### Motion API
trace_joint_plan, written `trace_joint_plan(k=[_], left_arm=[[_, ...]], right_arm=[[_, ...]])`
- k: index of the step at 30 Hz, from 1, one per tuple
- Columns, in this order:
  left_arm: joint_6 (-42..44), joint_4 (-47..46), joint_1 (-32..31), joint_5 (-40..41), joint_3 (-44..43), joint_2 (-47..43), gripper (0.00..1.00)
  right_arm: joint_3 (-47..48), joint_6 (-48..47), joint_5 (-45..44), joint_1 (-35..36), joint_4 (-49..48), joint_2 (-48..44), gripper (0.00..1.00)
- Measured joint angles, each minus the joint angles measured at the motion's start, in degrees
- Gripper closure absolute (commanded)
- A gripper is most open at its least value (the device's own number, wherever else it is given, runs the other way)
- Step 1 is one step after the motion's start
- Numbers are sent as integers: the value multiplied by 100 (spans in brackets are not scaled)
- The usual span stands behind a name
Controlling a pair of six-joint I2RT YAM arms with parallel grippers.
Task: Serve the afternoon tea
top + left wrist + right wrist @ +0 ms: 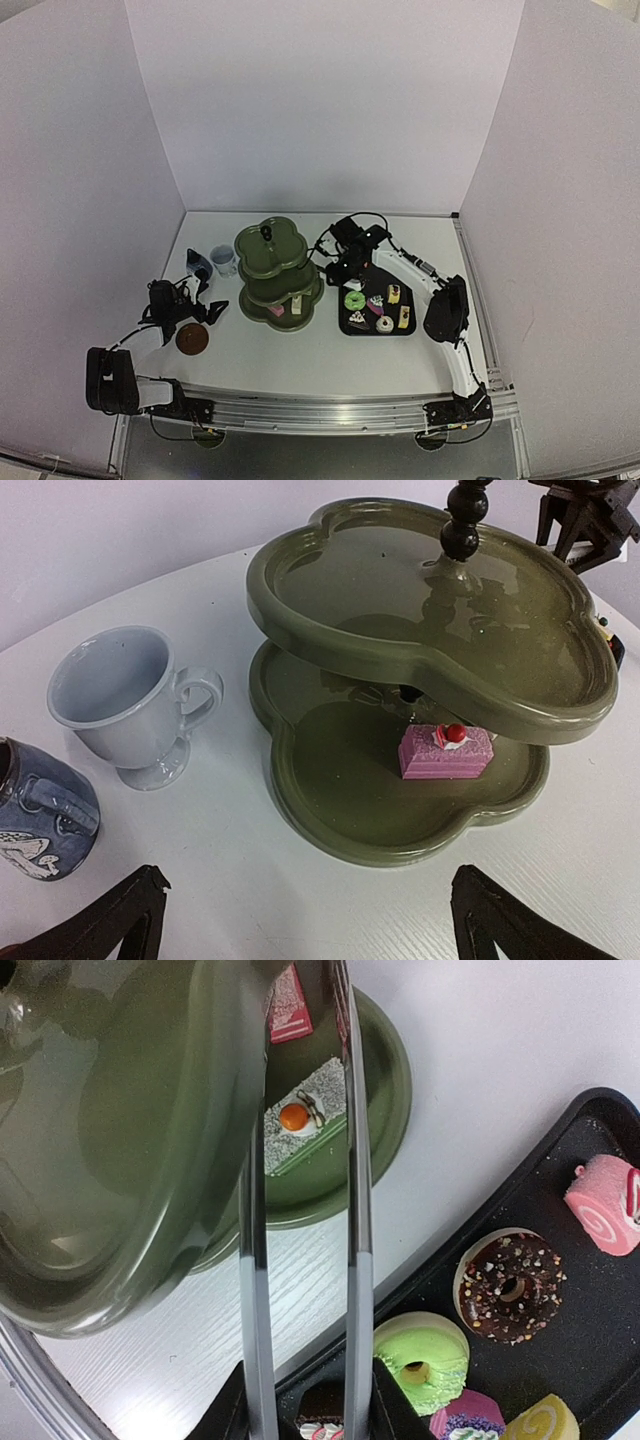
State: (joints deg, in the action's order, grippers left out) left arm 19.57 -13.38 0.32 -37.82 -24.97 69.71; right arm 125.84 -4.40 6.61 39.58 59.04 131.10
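The afternoon tea (354,299) is sitting partly served, and it is starting right at your right gripper (308,1400): its jaws are clamping the metal tongs (356,1210), closed only as far as the two blades are letting them. The blades are stretching out over the bottom tier of the green stand (150,1160), straddling a white cake (303,1120) with an orange topping; you cannot tell whether they are touching it. A pink slice (289,1005) is lying on the same tier just beyond. Beside the stand, the black tray (600,1340) is carrying a green doughnut (420,1355), a chocolate doughnut (510,1285), a pink roll (605,1205) and a few more pieces. Your left gripper (308,880) is facing the stand from the other side, low over the table (230,870), its jaws spreading wide and holding nothing. Ahead of it the white cup (125,705) is standing upright just beside the stand, and the blue jug (40,810) is standing next to the cup, at the edge of your left wrist view.
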Motion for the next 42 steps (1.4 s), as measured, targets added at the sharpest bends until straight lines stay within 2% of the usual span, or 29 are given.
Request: trace_joint_plan(k=[12, 24, 34, 42], left_arm=[[9, 102, 0, 2, 0, -41, 1], [7, 105, 0, 2, 0, -70, 1], [2, 102, 0, 0, 0, -139, 0], [2, 101, 0, 0, 26, -153, 0]], right_arm=[[-273, 613, -192, -254, -240, -238, 70], [-1160, 1375, -856, -451, -254, -1178, 69], [-2586, 2301, -1182, -451, -243, -2288, 68], [-3192, 2784, -1167, -451, -251, -2668, 67]])
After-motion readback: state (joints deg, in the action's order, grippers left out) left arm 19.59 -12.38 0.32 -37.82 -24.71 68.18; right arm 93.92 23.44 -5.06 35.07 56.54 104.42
